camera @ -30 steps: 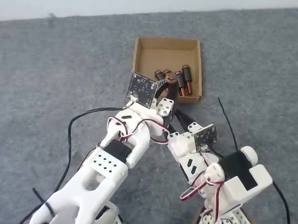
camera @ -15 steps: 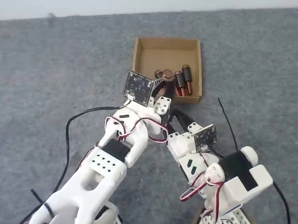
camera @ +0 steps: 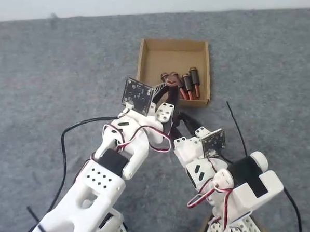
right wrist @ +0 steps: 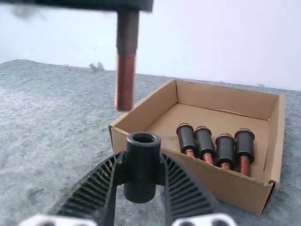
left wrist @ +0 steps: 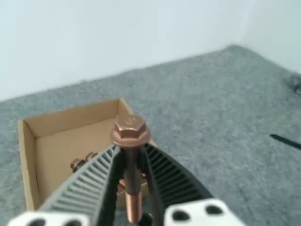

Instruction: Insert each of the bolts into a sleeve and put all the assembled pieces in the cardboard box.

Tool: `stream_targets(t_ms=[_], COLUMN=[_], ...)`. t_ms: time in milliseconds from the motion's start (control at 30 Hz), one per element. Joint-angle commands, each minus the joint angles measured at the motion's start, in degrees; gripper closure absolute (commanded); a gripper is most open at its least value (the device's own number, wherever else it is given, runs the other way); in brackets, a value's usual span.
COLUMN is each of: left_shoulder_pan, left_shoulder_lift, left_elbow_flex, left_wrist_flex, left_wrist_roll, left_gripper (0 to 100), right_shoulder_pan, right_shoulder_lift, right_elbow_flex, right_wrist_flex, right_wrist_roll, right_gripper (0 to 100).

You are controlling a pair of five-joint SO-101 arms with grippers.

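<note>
Left gripper (left wrist: 131, 157) clamps bolt (left wrist: 130, 136); right gripper (right wrist: 140, 160) clamps sleeve (right wrist: 140, 169). Both centre of high view, just below box (camera: 173, 41). Bolt tip seems off-bore: could strike rim, jam, slip.

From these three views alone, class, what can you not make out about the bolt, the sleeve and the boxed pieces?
High view: the left arm covers the sleeve held in the right tool.
Right wrist view: the head of the bolt is hidden behind the left tool at the top edge.
Left wrist view: the left tool and bolt block most assembled pieces in the cardboard box; their count is unreadable there.
</note>
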Motion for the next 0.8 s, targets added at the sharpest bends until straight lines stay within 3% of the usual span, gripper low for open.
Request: stream_targets(t_ms=[0, 167, 767], left_shoulder_pan=[0.1, 0.1, 2.4], left_shoulder_lift=[-3.0, -3.0, -2.9], left_elbow_flex=[-0.3, -0.3, 2.0], left_wrist_flex=[0.1, 0.2, 0.0], left_wrist_roll=[2.5, 12.6, 12.7], left_gripper=[99, 99, 99], right_shoulder_pan=[0.0, 0.0, 0.3], right_shoulder_lift=[-0.4, -0.4, -0.5], right_elbow_flex=[0.7, 0.7, 0.7], right_wrist_flex=[-0.7, -0.7, -0.7], right_wrist_roll=[-0.2, -0.2, -0.2], right_gripper=[99.2, 99.2, 99.2])
